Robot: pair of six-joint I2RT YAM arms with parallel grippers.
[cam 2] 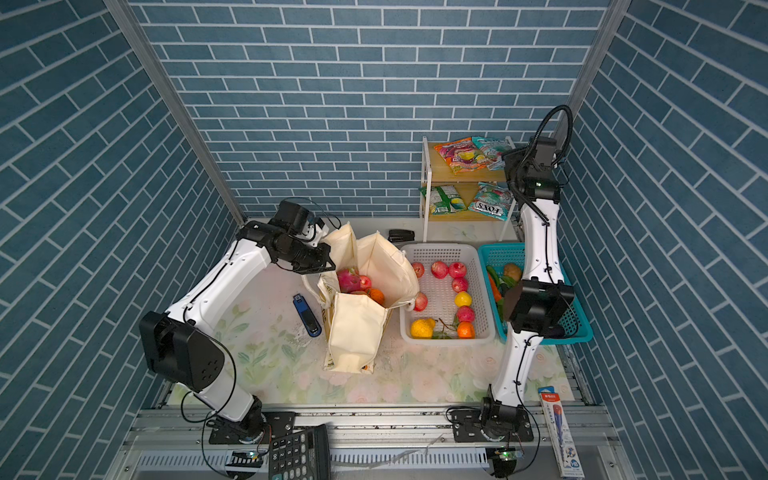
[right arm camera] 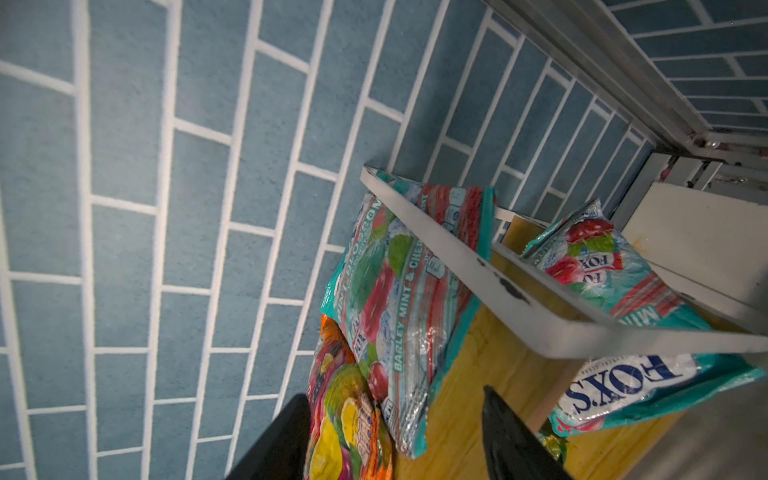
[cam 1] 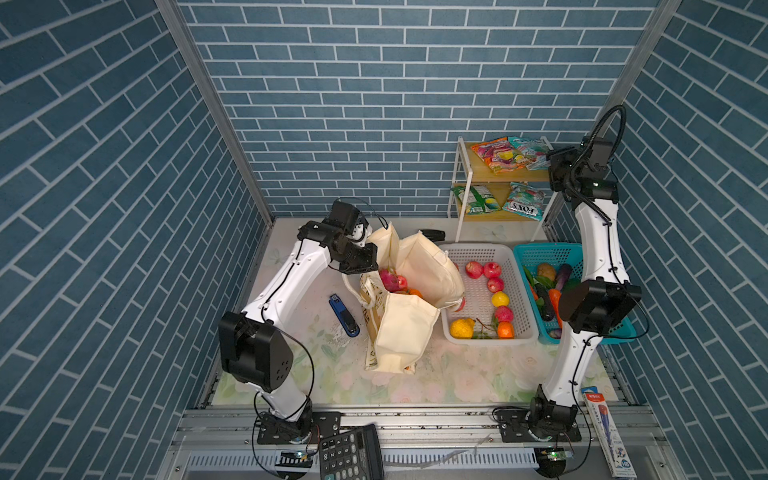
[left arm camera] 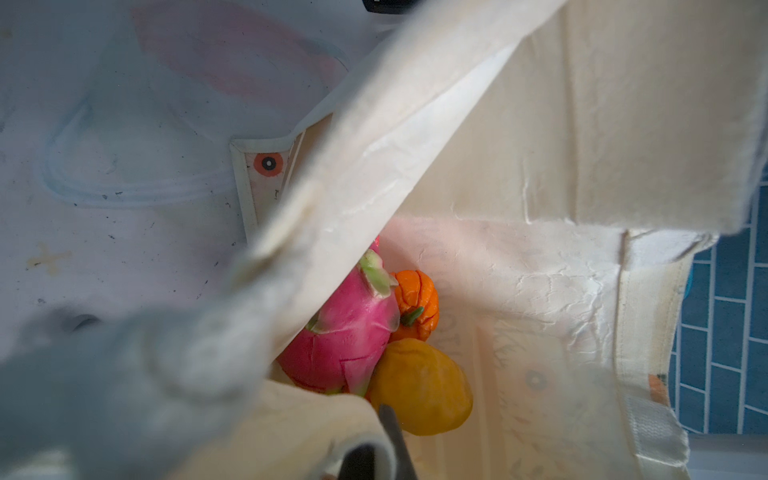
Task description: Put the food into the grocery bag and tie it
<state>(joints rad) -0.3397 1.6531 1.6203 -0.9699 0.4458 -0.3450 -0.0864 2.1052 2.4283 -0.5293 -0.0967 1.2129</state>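
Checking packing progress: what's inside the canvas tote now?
A dragon fruit, an orange fruit and a yellow-orange fruit. A fold of the tote hides the rest of its floor.

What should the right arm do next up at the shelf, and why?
Probably lower the right pincer a little and close on the teal packet. Its open jaws hang above the top shelf, the teal packet overlaps the orange-pink packet, and the grocery bag shows only fruit.

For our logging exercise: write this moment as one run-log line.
left gripper: shut on cream canvas tote bag | right gripper: open by teal crinkly snack packet | in bag: magenta dragon fruit, round orange fruit
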